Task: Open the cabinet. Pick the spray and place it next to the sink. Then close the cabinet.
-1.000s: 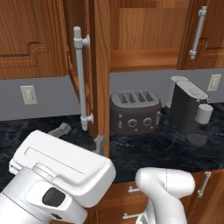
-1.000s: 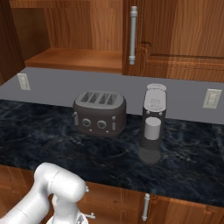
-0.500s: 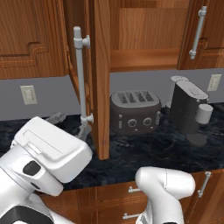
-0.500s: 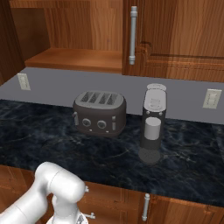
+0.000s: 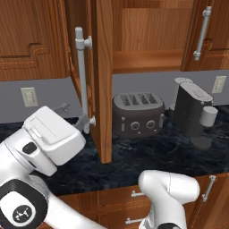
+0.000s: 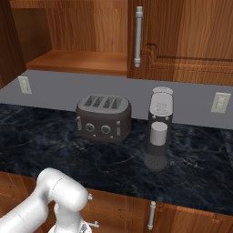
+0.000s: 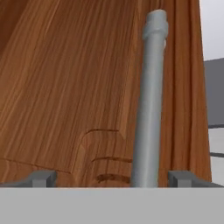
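Observation:
The cabinet (image 5: 103, 89) hangs over the counter with its door swung out toward me, edge-on in the left base view. Its wooden shelf (image 6: 77, 61) shows bare wood. My gripper (image 5: 74, 115) is open at the lower end of the door's long silver bar handle (image 5: 81, 76). In the hand view the handle (image 7: 148, 109) rises close in front of the door panel (image 7: 65, 87), between the two fingertips of my gripper (image 7: 113, 179) and nearer the right one; nothing is gripped. The spray and the sink are out of view.
A dark toaster (image 5: 137, 114) and a coffee machine (image 5: 192, 112) stand on the black marble counter (image 6: 41, 141) under the cabinet. The neighbouring door with its own bar handle (image 6: 138, 36) is closed. Drawers run below the counter edge.
My arm has moved slightly forward toward the door in the left base view, and the hand has risen slightly along the lower end of the handle. The door stays where it was.

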### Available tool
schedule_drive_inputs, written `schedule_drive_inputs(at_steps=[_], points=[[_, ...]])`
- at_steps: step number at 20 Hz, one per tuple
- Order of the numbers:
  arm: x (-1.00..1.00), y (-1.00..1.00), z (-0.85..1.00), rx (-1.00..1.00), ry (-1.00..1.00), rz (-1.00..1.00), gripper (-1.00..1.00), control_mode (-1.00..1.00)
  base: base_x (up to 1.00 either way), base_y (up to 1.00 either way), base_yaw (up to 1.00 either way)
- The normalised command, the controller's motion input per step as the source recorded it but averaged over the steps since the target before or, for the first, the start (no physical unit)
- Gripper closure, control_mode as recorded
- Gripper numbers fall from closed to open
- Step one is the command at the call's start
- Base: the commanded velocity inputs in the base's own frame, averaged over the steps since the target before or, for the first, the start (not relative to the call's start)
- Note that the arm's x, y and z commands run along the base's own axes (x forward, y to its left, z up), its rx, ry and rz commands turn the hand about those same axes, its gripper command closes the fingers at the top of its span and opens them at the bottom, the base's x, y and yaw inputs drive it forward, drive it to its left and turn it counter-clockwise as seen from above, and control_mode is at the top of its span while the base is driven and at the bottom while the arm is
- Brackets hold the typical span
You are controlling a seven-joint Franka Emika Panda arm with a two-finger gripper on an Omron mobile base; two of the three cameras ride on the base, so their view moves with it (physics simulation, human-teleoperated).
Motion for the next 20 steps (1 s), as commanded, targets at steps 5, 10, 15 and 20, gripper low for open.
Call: schedule_drive_inputs(at_steps=[5, 10, 15, 20], points=[[0.05, -0.28, 0.0, 0.0, -0.04, -0.07, -1.0, -1.0, 0.0, 0.0, 0.0], [0.0, -0.48, 0.0, 0.0, -0.04, -0.03, -1.0, -1.0, 0.0, 0.0, 0.0], [0.17, -0.69, 0.0, 0.0, 0.0, 0.0, -1.0, -1.0, 0.0, 0.0, 0.0], [0.42, -0.79, 0.1, 0.0, 0.0, 0.0, -1.0, -1.0, 0.0, 0.0, 0.0]])
